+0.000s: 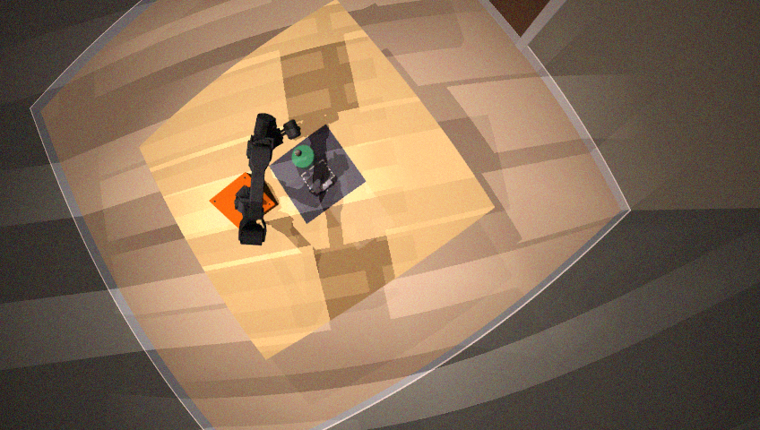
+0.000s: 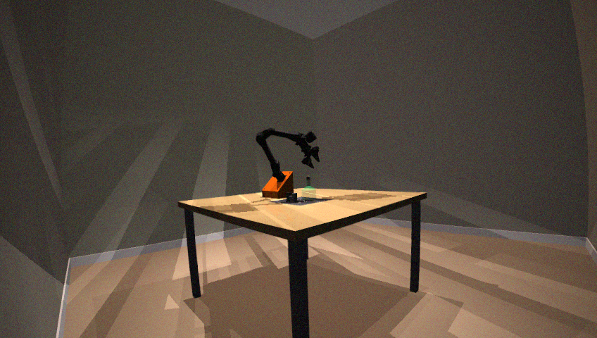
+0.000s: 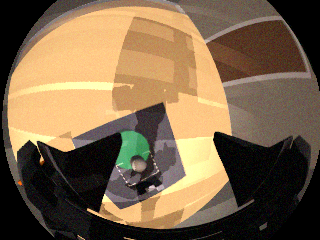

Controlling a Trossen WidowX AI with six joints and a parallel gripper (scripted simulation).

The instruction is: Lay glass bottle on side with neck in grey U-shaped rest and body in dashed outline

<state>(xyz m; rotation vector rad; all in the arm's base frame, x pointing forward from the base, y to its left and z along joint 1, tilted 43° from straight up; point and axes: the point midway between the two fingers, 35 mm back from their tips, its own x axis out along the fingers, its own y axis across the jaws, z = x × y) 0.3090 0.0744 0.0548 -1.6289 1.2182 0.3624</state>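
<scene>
From here I see my jaws (image 2: 310, 157) wide apart, empty, above the counter (image 1: 427, 176) (image 2: 355, 209) (image 3: 60, 65); the green bottle (image 1: 303, 156) (image 2: 309, 191) (image 3: 134, 145) stands upright, untouched, well inside the counter's edges.
</scene>
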